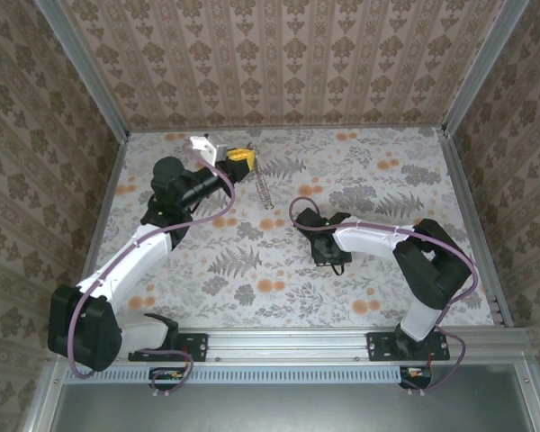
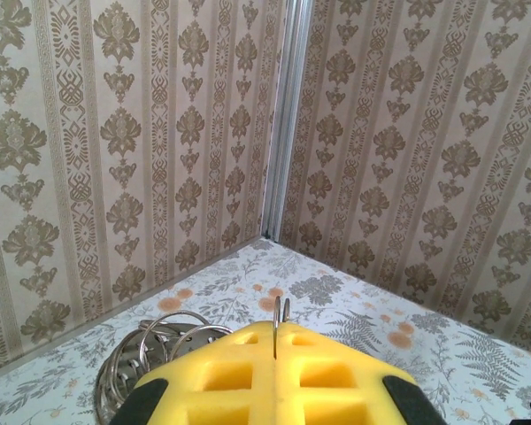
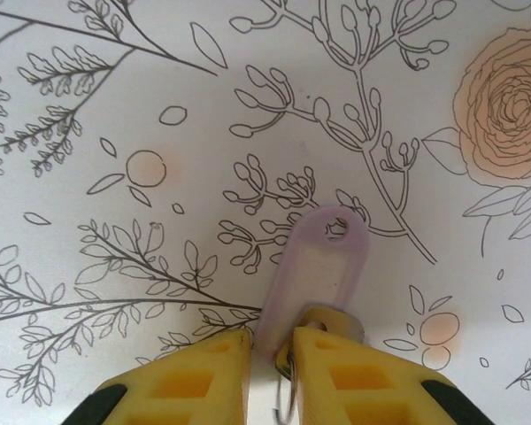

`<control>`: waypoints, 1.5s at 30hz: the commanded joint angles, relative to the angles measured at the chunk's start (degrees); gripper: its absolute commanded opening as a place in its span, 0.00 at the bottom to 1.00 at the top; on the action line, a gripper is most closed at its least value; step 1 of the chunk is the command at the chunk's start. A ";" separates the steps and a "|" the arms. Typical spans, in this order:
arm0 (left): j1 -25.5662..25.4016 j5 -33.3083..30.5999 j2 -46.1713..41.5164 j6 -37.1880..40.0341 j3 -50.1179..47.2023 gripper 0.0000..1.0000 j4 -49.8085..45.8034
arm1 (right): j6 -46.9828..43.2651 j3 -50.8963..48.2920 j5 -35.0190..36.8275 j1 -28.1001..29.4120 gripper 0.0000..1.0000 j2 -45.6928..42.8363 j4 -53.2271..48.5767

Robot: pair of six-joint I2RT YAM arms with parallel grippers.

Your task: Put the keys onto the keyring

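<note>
Left gripper [image 2: 275, 341]: yellow fingers pressed together, pinching a thin wire turn of the keyring [image 2: 280, 310] that sticks up between them. More of its loops bunch just left of the fingers. It sits near the far edge of the worktop [image 1: 387, 180], left of middle, and in the top view a strand trails from it toward the centre.

Right gripper [image 3: 273, 345]: fingers still a little apart, closing on the lower end of the key [image 3: 323, 261] around mid-worktop, slightly right. The key points away from the fingers over the floral surface; can't tell if it's lifted or resting.

Handling: the key looks flat, light, stiff and slippery, so it likely pivots in a pinch. Best held at the end away from the hole, leaving the hole free. The keyring is thin springy wire and floppy along its length, so grip close to the opening.

Views: the right wrist gives the key's hole and a small wire loop [image 3: 288, 398] under the fingers. The top view gives the arms well apart.
</note>
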 commanded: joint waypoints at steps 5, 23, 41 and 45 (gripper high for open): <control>-0.03 2.75 0.64 -1.22 1.77 0.00 3.61 | 0.40 -1.42 1.34 0.22 0.21 -2.42 -1.99; -0.91 2.59 1.53 -1.24 2.61 0.00 3.39 | -0.02 -2.49 0.78 -0.30 0.00 -3.47 -1.05; -3.96 4.17 3.67 0.67 8.26 0.00 -3.01 | -8.28 0.31 -27.47 -18.13 0.00 -24.73 17.96; -5.29 4.49 5.09 1.89 10.98 0.00 -5.20 | -7.48 1.51 -38.91 -23.50 0.00 -25.47 29.09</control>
